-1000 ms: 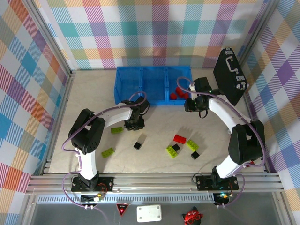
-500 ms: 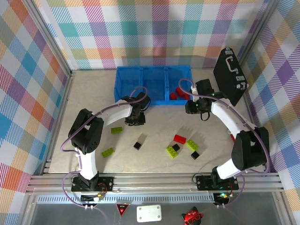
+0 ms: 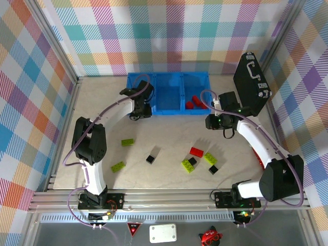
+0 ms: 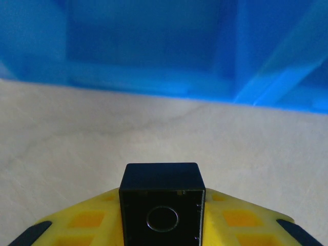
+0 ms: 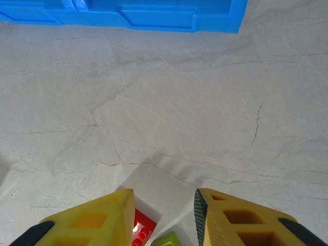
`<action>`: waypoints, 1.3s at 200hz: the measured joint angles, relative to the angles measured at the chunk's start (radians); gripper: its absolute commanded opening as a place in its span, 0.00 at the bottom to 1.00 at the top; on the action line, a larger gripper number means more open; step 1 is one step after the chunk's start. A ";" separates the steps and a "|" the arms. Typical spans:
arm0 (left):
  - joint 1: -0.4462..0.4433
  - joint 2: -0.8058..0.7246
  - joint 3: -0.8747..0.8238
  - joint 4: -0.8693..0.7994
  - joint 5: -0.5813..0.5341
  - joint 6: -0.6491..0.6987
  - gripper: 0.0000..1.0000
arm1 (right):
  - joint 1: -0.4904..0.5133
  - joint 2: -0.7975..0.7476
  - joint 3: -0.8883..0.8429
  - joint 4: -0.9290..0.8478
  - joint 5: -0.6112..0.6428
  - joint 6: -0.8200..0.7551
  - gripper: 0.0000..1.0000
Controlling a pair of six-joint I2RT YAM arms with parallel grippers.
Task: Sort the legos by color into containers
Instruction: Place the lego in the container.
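Backdrop: plaid walls (image 3: 169, 36) in pastel checks stand around a pale, veined stone counter (image 3: 169, 134).
Bin: a long blue bin (image 3: 166, 111) sits at the far middle of the counter, split by two dividers into three open sections.
Already sorted: red legos (image 3: 192, 101) lie in the right compartment (image 3: 199, 84).
Left gripper: the left gripper (image 3: 142, 108) is at the front wall of the bin's left end. In the left wrist view its yellow fingers (image 4: 87, 220) are closed on a black cube (image 4: 162, 197), with bare counter beneath and the bin wall straight ahead. Whether the cube has reached the rim cannot be told.
Right gripper: the right gripper (image 3: 212, 122) hangs over bare counter just in front of the bin's right end. Its jaws are spread and hold nothing (image 5: 164, 215).
Under the right gripper: a red brick (image 5: 141, 229) and a sliver of lime show at the bottom edge of the right wrist view.
Loose on the counter: the red brick (image 3: 196, 151), a lime brick (image 3: 210, 158) beside it, a lime piece (image 3: 186, 166) touching a black one, a black brick (image 3: 213, 169) and another black brick (image 3: 150, 159).
Left side: two more lime legos (image 3: 127, 142) lie well apart from the others.
Right wall: a black case (image 3: 251, 84) leans there.
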State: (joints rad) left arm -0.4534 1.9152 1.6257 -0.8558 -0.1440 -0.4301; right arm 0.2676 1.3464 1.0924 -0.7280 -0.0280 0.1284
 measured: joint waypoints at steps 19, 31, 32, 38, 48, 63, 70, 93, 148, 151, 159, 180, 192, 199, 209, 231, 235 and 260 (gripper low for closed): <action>0.021 0.030 0.064 -0.007 0.000 0.031 0.35 | 0.000 -0.010 -0.008 -0.010 -0.007 0.007 0.37; 0.032 0.057 0.109 -0.008 0.000 0.050 0.35 | 0.000 -0.013 -0.013 -0.014 -0.010 0.013 0.37; 0.033 0.060 0.114 -0.008 0.000 0.053 0.35 | 0.000 -0.013 -0.014 -0.014 -0.010 0.014 0.37; 0.037 0.073 0.132 -0.006 0.000 0.061 0.35 | 0.000 -0.014 -0.015 -0.018 -0.010 0.014 0.37; 0.043 0.097 0.166 -0.009 0.000 0.079 0.35 | 0.000 -0.015 -0.017 -0.021 -0.010 0.017 0.37; 0.055 0.136 0.216 -0.008 0.000 0.100 0.35 | 0.000 -0.020 -0.019 -0.026 -0.011 0.019 0.37; 0.061 0.154 0.237 -0.007 0.000 0.108 0.34 | 0.000 -0.024 -0.021 -0.026 -0.011 0.021 0.37; 0.081 0.204 0.295 -0.008 -0.001 0.130 0.34 | 0.000 -0.038 -0.026 -0.030 -0.014 0.023 0.37; 0.117 0.333 0.415 -0.011 0.004 0.148 0.34 | 0.001 -0.048 -0.027 -0.045 -0.014 0.031 0.37; 0.117 0.336 0.417 -0.010 0.003 0.149 0.34 | 0.001 -0.048 -0.027 -0.045 -0.014 0.032 0.37; 0.119 0.351 0.420 -0.011 0.004 0.153 0.34 | 0.001 -0.048 -0.027 -0.045 -0.014 0.034 0.37; 0.122 0.383 0.420 -0.011 0.004 0.159 0.35 | 0.004 -0.048 -0.027 -0.046 -0.014 0.041 0.37; 0.122 0.400 0.420 -0.011 0.004 0.163 0.36 | 0.008 -0.048 -0.027 -0.046 -0.014 0.044 0.37; 0.122 0.407 0.420 -0.011 0.005 0.163 0.37 | 0.010 -0.048 -0.027 -0.046 -0.015 0.045 0.37; 0.122 0.417 0.420 -0.011 0.005 0.163 0.38 | 0.014 -0.048 -0.027 -0.048 -0.014 0.048 0.37; 0.123 0.434 0.420 -0.012 0.014 0.166 0.40 | 0.021 -0.048 -0.027 -0.049 -0.014 0.049 0.37; 0.123 0.435 0.420 -0.013 0.016 0.166 0.41 | 0.022 -0.048 -0.027 -0.049 -0.015 0.051 0.37; 0.124 0.435 0.420 -0.016 0.023 0.166 0.43 | 0.028 -0.048 -0.027 -0.049 -0.014 0.053 0.37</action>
State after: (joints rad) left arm -0.3290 2.3505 2.0457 -0.8719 -0.1211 -0.2642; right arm 0.2958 1.2984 1.0657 -0.7769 -0.0425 0.1810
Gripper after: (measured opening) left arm 0.417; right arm 0.374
